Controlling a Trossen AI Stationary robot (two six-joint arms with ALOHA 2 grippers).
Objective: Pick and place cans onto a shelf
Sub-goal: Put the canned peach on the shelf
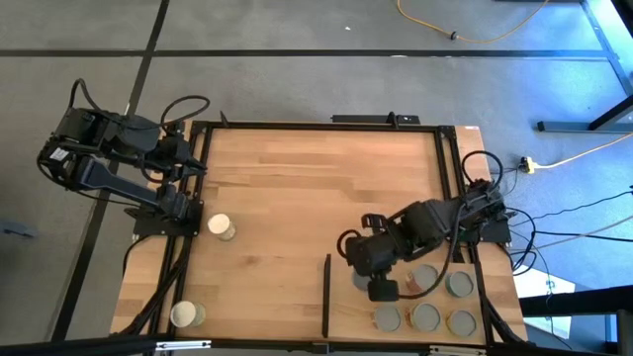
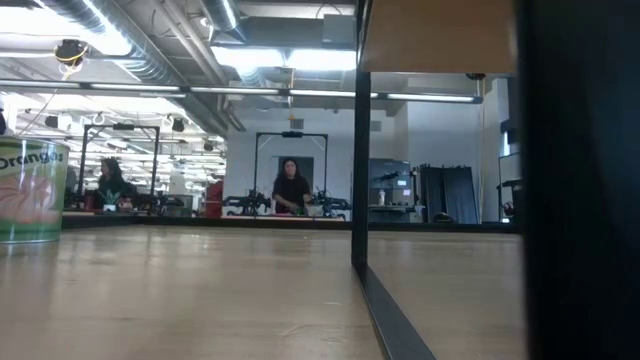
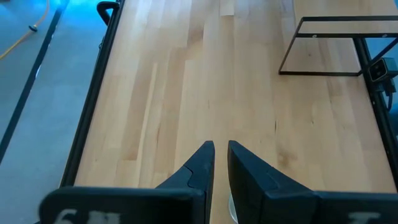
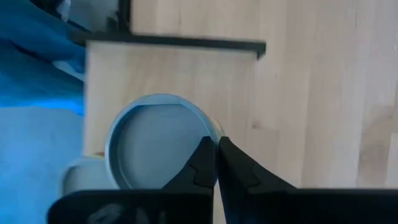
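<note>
Right pincer (image 1: 384, 289): over the shelf's near-left part, just right of the black strip; its two dark fingers (image 4: 205, 163) are clenched together, tips at the rim of a grey-topped can (image 4: 158, 140), with nothing seen between them.
Left pincer (image 1: 195, 210): at the counter's left edge, beside a cream-topped can (image 1: 222, 226); its fingers (image 3: 202, 165) stand almost together with a thin gap, and whether they grasp anything I cannot tell.
Shelf (image 1: 435, 304): light-wood panel on the right part of the counter, bordered on its left by a thin black strip (image 1: 325, 295); in the low view the strip stands up as a dark upright post (image 2: 361, 140).
Cans on the shelf: a cluster at the near-right end under and around the right arm, among them three in the nearest row (image 1: 425, 317) and one at the right edge (image 1: 459, 285), all showing round tops; one grey can (image 1: 362, 280) lies partly hidden by the right pincer.
Cans off the shelf: the cream-topped one by the left pincer, and another (image 1: 185, 314) at the counter's near-left corner, well apart from the shelf.
Low view: a green-labelled can (image 2: 32, 190) stands upright at far left on the counter (image 2: 200, 290).
Room behind: people (image 2: 292, 188) in the background beyond the counter.
</note>
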